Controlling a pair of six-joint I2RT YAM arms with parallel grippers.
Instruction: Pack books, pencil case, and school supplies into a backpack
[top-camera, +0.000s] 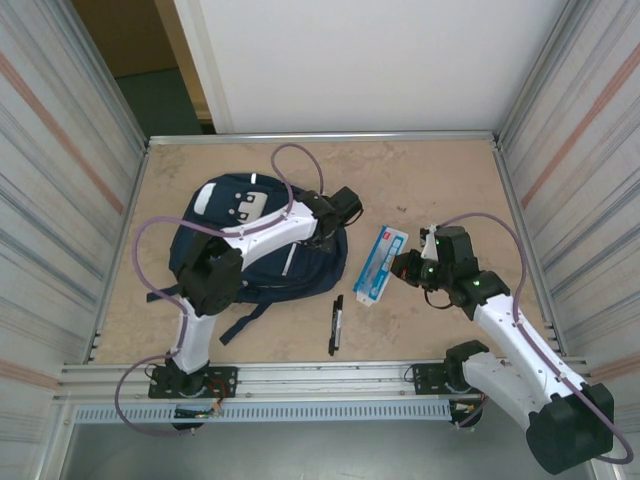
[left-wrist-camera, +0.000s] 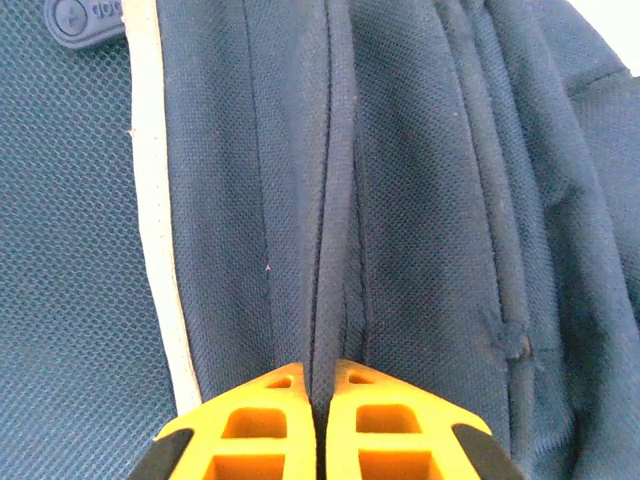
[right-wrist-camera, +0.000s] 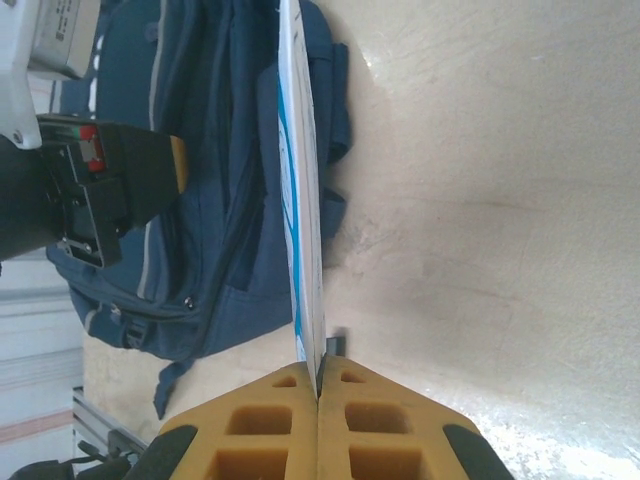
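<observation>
Left gripper is pinched shut on a ridge of fabric along the zip line of the backpack, probably to hold the mouth up. Right gripper is clamped on the right edge of the blue-and-white box, just right of the backpack, mid-counter, likely bound for the opening. Two pens lie near the counter's near edge.

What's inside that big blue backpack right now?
The backpack hides its inside: only navy outer fabric shows, the left gripper pinching a fold of it. Two pens lie on the table; the right gripper holds the blue-white box.
</observation>
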